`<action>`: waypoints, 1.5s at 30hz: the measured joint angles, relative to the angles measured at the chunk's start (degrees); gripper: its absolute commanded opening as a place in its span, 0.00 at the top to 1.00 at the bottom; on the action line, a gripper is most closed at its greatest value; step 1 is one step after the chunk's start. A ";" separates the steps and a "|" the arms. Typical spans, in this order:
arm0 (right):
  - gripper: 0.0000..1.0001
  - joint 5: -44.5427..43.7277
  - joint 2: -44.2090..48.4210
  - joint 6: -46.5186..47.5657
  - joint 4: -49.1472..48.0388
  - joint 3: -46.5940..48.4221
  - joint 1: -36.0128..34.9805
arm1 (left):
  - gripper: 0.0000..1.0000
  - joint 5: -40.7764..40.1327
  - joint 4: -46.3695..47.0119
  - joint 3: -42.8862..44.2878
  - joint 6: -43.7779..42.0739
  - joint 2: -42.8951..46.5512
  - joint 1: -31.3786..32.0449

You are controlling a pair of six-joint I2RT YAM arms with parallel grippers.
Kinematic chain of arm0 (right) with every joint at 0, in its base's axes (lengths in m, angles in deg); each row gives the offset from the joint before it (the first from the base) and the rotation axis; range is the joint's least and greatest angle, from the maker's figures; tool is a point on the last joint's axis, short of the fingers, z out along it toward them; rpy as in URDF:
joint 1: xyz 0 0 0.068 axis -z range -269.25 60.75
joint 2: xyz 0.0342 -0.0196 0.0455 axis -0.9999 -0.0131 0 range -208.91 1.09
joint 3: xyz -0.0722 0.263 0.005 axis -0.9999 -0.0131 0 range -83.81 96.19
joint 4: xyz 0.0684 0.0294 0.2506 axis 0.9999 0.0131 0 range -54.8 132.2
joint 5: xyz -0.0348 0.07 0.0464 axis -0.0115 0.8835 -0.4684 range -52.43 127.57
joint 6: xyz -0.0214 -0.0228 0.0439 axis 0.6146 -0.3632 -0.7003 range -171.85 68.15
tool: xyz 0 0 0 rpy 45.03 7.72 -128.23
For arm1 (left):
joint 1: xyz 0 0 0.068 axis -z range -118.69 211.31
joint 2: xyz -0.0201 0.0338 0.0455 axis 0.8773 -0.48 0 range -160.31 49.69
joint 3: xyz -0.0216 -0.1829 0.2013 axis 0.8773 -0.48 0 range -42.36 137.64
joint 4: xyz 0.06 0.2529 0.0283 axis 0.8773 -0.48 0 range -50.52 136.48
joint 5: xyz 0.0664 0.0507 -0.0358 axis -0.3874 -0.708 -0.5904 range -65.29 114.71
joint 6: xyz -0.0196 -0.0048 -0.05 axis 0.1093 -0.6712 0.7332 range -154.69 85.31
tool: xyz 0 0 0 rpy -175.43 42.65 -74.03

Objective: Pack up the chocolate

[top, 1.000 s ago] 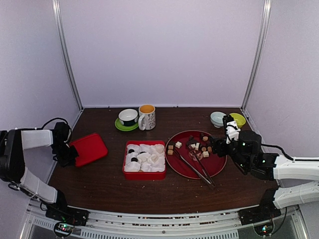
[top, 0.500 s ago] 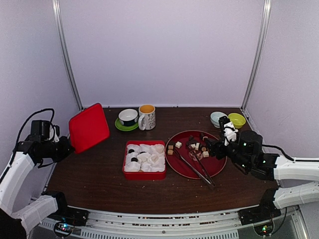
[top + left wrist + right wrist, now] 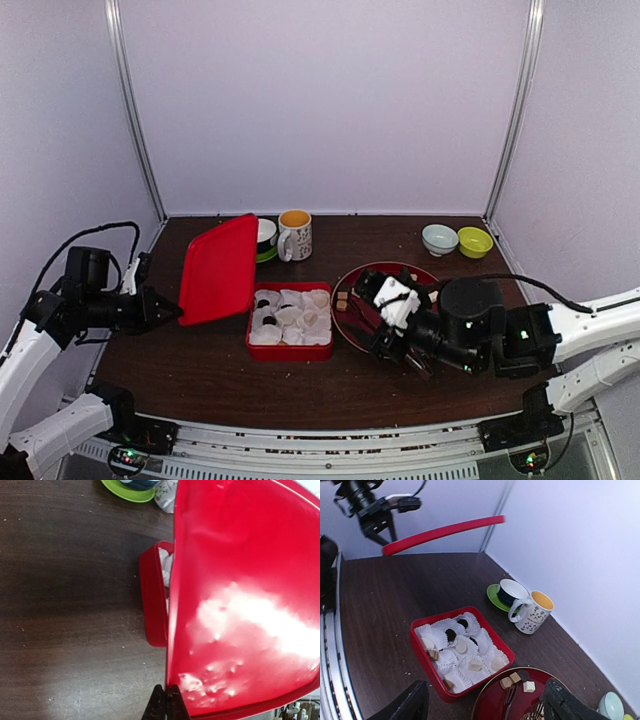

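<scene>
a: what is the left gripper (image 3: 166,706) doing?
b: it's clenched on the rim of the red lid (image 3: 240,595), close to one corner. the lid hangs in the air, tipped up steeply, clear of the table (image 3: 200,375) and just left of the red box (image 3: 290,352).
a: and the right gripper (image 3: 487,704)?
b: released. its two fingers (image 3: 414,705) stand wide apart with nothing between them, and it hovers over the red plate (image 3: 481,697).
a: where is the chocolate (image 3: 507,682)?
b: in two places. a few tan, dark and cream pieces lie on the left part of the plate, the side nearest the box. the rest sits in the white paper cups (image 3: 437,636) inside the box: dark rounds toward its left side, tan pieces along its near edge, cream ones around the middle.
a: what else is on the table?
b: behind the box a patterned mug (image 3: 532,612) with a yellow inside stands just beside a dark cup (image 3: 510,591) on a green saucer (image 3: 494,594). in the far right corner a pale bowl (image 3: 438,238) and a yellow-green bowl (image 3: 475,241) sit side by side; i can't tell whether they touch.
</scene>
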 measured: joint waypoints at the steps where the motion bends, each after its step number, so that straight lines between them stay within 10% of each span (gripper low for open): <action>1: 0.19 -1.64 -0.37 2.67 -0.13 -0.07 -2.27 | 1.00 -0.22 0.22 0.00 0.39 0.20 1.46; 18: 0.00 -29.94 -18.21 61.68 -25.99 -2.86 -18.97 | 1.00 -7.23 1.92 2.91 4.28 -11.65 26.16; 30: 0.33 -30.69 -26.64 76.37 -37.22 -0.63 -19.04 | 1.00 -8.87 1.99 4.39 4.22 -16.17 31.89; 45: 0.69 -28.20 -27.74 69.92 -27.39 3.87 -19.04 | 1.00 -8.79 2.36 4.85 3.15 -17.09 32.89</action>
